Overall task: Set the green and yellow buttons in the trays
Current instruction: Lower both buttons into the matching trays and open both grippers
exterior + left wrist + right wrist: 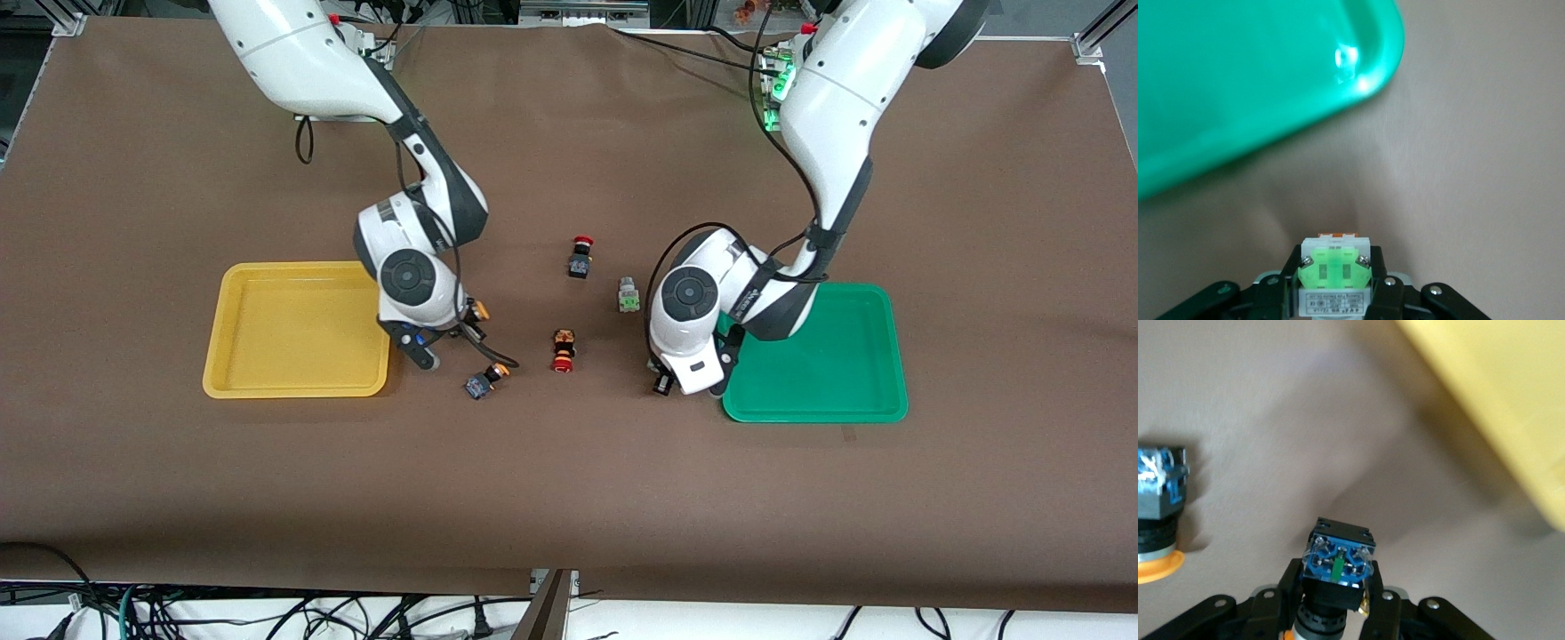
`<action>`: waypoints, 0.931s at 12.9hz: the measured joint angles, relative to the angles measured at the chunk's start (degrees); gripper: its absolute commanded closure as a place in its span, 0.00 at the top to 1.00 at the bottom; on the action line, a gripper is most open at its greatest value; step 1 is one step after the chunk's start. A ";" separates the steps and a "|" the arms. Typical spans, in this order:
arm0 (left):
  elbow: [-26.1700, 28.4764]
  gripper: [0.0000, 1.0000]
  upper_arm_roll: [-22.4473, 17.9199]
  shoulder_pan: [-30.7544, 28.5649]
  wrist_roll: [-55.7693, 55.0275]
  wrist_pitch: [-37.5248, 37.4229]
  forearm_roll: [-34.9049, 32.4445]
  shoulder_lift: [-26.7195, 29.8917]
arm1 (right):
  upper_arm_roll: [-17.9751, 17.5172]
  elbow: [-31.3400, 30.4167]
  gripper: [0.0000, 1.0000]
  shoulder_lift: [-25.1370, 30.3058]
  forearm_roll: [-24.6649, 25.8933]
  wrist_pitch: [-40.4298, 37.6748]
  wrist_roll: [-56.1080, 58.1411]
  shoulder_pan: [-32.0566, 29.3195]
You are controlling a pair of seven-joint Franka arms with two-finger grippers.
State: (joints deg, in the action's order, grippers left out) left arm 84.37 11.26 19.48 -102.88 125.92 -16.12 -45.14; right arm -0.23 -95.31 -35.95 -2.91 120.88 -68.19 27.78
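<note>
A high camera faces me across the surface (569, 498); my wrist cameras look down close, sharing its tray (298, 391) edges.

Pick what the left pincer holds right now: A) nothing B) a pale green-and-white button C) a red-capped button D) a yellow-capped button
B. The left wrist view shows the left pincer shut on a pale green-and-white button, over the table just beside the green tray. The right pincer holds the dark-bodied yellow-capped button beside the yellow tray.
</note>
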 measured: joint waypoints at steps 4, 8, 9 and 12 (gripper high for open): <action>-0.23 0.21 -0.35 -8.24 23.35 -9.37 -0.10 5.97 | 2.47 1.52 0.00 5.32 -0.01 -14.86 15.98 -7.93; 3.56 0.71 -0.19 -17.21 37.36 -5.62 -0.10 4.23 | 10.84 -3.62 0.00 5.41 -0.03 -14.32 36.22 -12.74; 6.10 1.00 -0.10 -17.37 38.18 -1.38 -0.10 3.38 | 12.36 -5.84 0.00 5.42 -0.05 -11.67 39.59 -12.84; 9.66 1.00 0.84 -16.81 39.16 3.21 -0.10 2.80 | 13.29 -11.79 0.41 5.22 -0.06 -3.92 46.30 -13.00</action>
State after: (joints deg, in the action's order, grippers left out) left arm 94.04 12.10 2.67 -63.72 129.14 -16.22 -42.34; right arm 13.06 -107.11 -30.73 -2.97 116.96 -21.89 14.78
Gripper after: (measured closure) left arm 0.339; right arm 0.581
